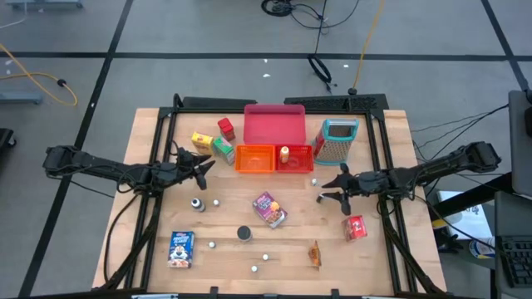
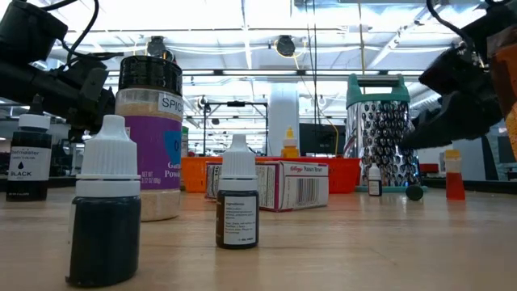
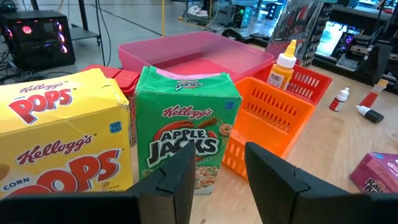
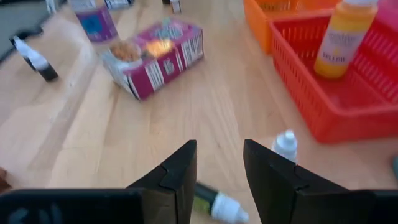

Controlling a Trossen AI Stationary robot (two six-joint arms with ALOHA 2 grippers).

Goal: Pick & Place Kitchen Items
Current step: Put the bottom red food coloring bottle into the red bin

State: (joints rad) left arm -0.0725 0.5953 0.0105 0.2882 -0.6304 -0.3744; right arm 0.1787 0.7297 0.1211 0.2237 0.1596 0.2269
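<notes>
Approaching 1 target with the right gripper: the left gripper, spread and empty, faces the green cereal box beside the orange bin; the right gripper, spread, hangs over a fallen small bottle. The right gripper should be centred before closing.

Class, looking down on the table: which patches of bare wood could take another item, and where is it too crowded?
Free: the near-right corner beyond the red packet, and the far-left corner outside the yellow box. Crowded: around the orange bin, red bin and pink tray, and mid-table by the purple box.
</notes>
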